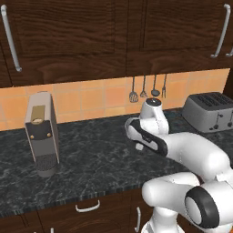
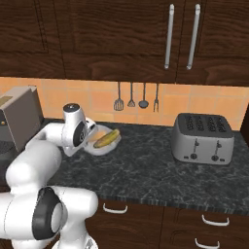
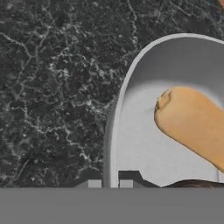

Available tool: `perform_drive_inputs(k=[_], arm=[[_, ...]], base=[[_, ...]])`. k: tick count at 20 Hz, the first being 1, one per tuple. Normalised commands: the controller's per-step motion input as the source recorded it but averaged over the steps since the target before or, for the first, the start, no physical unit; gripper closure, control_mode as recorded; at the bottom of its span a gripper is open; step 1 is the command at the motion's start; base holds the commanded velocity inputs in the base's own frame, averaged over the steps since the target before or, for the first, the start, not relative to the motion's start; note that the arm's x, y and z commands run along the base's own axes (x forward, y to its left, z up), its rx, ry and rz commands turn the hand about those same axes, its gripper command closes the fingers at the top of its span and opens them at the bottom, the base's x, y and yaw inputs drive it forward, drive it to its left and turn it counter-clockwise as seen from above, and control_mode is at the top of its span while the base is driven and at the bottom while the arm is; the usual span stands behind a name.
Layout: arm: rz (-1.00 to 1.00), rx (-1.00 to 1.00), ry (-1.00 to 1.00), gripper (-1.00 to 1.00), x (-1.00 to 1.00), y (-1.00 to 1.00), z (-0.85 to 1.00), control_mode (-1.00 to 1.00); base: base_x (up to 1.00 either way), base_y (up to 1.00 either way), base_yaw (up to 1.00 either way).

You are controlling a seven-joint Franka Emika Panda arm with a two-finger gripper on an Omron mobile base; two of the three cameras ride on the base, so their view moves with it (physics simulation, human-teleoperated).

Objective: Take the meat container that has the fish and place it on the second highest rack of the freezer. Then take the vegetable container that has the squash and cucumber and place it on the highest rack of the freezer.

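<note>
Dark counter [image 3: 52, 87]; claw [image 3: 107, 183] clamps bowl [image 3: 131, 83] rim.

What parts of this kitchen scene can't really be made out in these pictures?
- Left base view: the white arm covers the bowl.
- Right base view: the white bowl is partly behind the arm.
- Hand view: the yellow-orange squash chunk runs off the right edge; the dark gripper tips barely show.

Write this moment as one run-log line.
phase: grasp bowl | tool: shut on bowl rim | in bowl: squash | bowl on counter | toaster to the right
</note>
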Motion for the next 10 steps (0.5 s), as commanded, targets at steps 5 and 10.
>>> perform_drive_inputs(k=[5,10], arm=[[0.41,-0.1,0.0,1.0,-0.54,-0.25,0.18,-1.0],[0.28,-0.09,0.02,1.0,-0.51,-0.07,0.46,-1.0]], base=[[0.0,0.0,0.0],[0.0,0.0,0.0]])
